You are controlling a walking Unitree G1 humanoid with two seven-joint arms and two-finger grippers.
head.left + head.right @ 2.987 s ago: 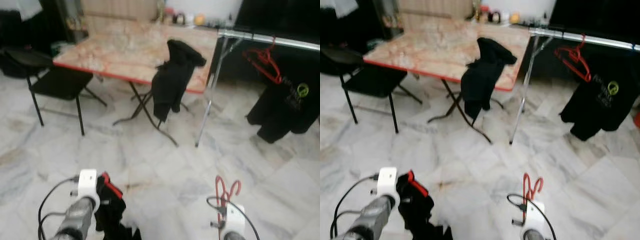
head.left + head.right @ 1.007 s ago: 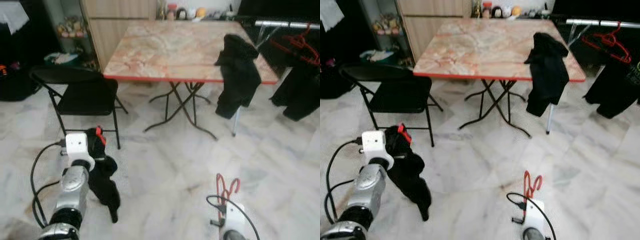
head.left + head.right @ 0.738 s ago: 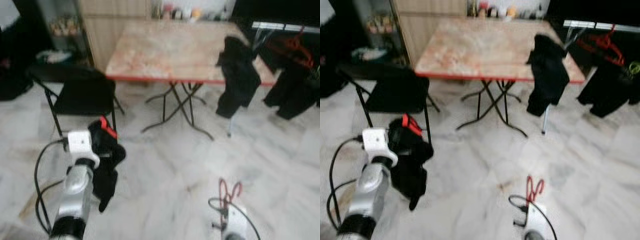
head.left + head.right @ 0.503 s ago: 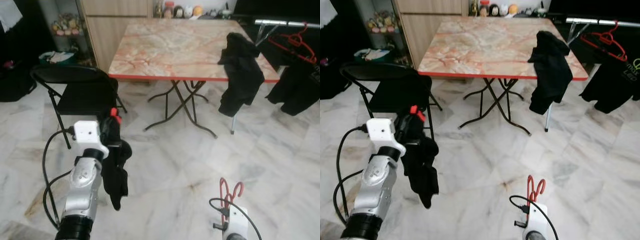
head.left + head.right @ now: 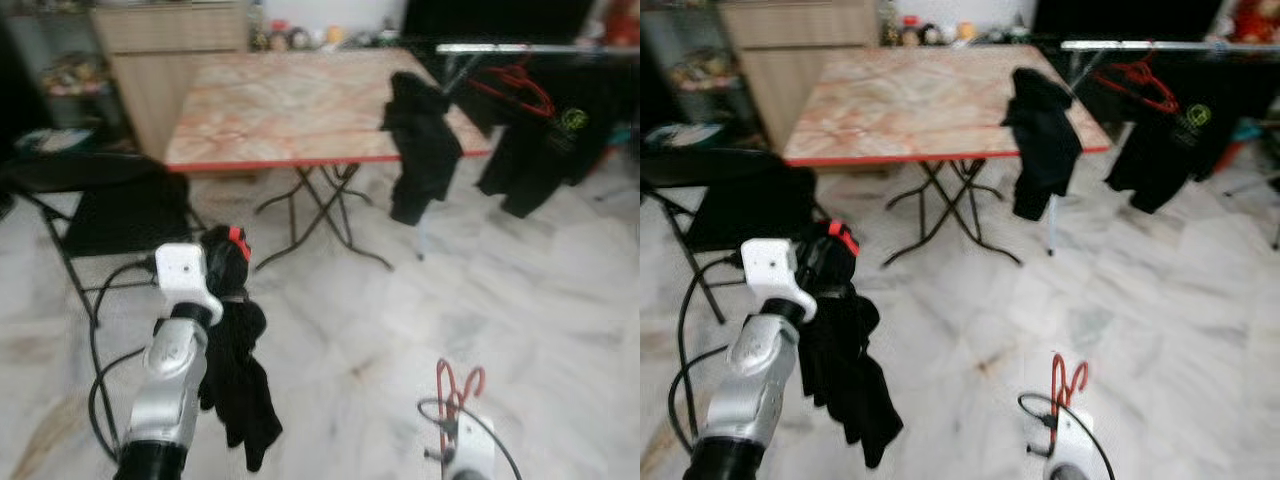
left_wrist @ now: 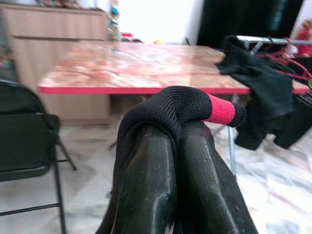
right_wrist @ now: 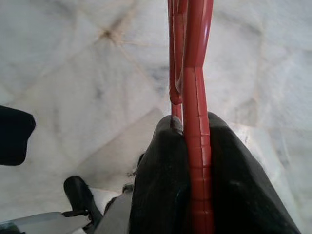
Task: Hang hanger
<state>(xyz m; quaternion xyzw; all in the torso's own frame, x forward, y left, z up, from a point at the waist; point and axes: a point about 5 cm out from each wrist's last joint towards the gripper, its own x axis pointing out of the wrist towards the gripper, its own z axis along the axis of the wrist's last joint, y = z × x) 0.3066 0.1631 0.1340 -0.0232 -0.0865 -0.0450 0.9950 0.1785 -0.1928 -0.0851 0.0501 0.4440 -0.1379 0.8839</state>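
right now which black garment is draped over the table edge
The black jacket slung over the table corner; the others hang from the left gripper or the rail.

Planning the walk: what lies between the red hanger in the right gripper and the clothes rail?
Bare marble floor in the right eye view; the table with a draped black garment stands leftward.

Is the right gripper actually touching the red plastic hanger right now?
Touching. The right wrist view shows the right gripper with its two black fingers pressed against both sides of the red plastic hanger, no gap.
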